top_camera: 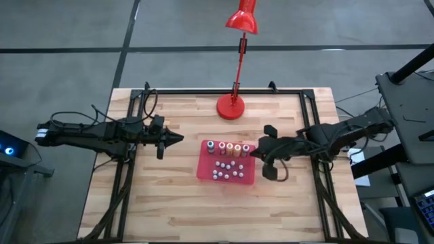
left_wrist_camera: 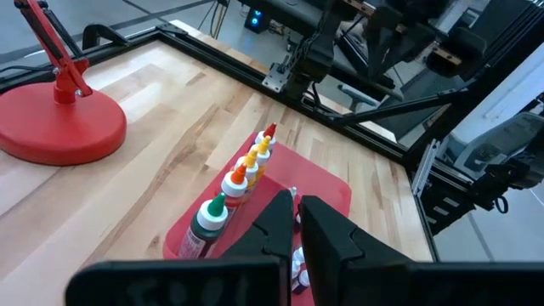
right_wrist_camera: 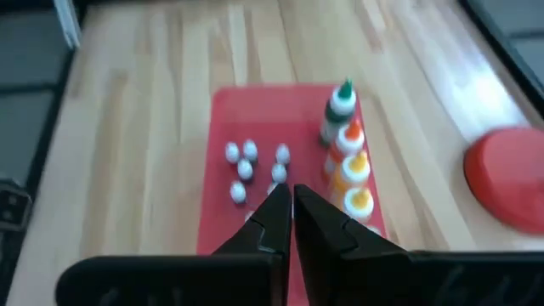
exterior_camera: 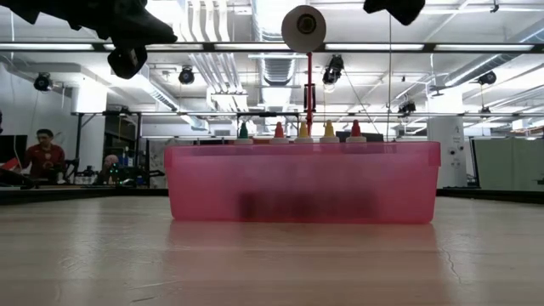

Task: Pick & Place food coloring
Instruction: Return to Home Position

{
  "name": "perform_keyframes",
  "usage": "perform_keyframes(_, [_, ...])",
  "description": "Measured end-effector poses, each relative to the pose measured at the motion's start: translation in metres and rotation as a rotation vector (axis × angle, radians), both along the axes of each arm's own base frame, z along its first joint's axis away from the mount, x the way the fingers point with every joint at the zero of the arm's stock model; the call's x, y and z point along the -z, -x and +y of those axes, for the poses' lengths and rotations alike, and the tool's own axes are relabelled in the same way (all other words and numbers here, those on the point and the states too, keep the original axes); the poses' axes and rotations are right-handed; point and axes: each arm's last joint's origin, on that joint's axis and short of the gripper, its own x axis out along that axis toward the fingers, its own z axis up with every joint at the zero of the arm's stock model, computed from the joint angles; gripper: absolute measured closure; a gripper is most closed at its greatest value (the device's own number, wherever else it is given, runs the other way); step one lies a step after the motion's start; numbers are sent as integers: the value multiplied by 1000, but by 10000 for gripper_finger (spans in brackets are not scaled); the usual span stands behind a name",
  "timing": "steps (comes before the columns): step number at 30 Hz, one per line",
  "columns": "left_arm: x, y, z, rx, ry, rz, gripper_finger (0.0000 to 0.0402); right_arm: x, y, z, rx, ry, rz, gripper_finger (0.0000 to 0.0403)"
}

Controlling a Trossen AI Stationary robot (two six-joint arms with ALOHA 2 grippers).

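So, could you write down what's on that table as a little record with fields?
Tray: red tray, mid wooden table
Bottles: five food coloring bottles, upright in a row inside the tray, along its lamp-side edge
Also in tray: small white-capped bottles
Left gripper: shut, empty, left of the tray
Right gripper: shut, empty, by the tray's right edge
Lamp: red lamp, beyond the tray

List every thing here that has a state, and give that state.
bottles: five, upright, in a row inside the tray.
tray: flat on the table, holding the five bottles and some small white-capped ones.
small white-capped bottles: standing on the tray floor.
lamp: upright on its base.
left claw: shut, empty, raised left of the tray.
right claw: shut, empty, raised by the tray's right end.
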Motion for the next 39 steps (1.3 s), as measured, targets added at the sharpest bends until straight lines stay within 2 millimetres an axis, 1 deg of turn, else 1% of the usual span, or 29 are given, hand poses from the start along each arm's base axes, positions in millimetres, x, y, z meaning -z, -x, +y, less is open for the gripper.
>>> perform_keyframes(3, [0,0,0,0,0,0,402,6,12,-4,-5,-17,-79,394])
perform_keyframes(6, [0,0,0,0,0,-1,402,11,26,-9,-6,-25,-110,394])
perform_keyframes(8, [0,0,0,0,0,-1,402,15,34,-12,-42,29,-110,394])
perform_keyframes(10, [0,0,0,0,0,0,402,18,41,-15,-91,123,-110,394])
perform_keyframes(14, [0,0,0,0,0,-1,402,24,52,-18,-100,142,-115,394])
perform_keyframes(18, [0,0,0,1,-5,0,402,39,56,-20,-90,128,-119,394])
perform_keyframes(22, [0,0,0,11,-45,3,402,53,57,-18,-110,71,-258,394])
perform_keyframes(25, [0,0,0,17,-72,5,402,70,59,-19,-109,52,-350,394])
perform_keyframes(28, [0,0,0,19,-79,5,402,82,65,-21,-115,23,-428,394])
perform_keyframes(30, [0,0,0,24,-99,7,402,89,70,-22,-128,6,-449,394])
perform_keyframes(32, [0,0,0,31,-127,8,402,93,76,-23,-149,-8,-457,394])
perform_keyframes(39, [-7,5,0,41,-200,-44,402,99,99,-30,-162,-37,-541,394])
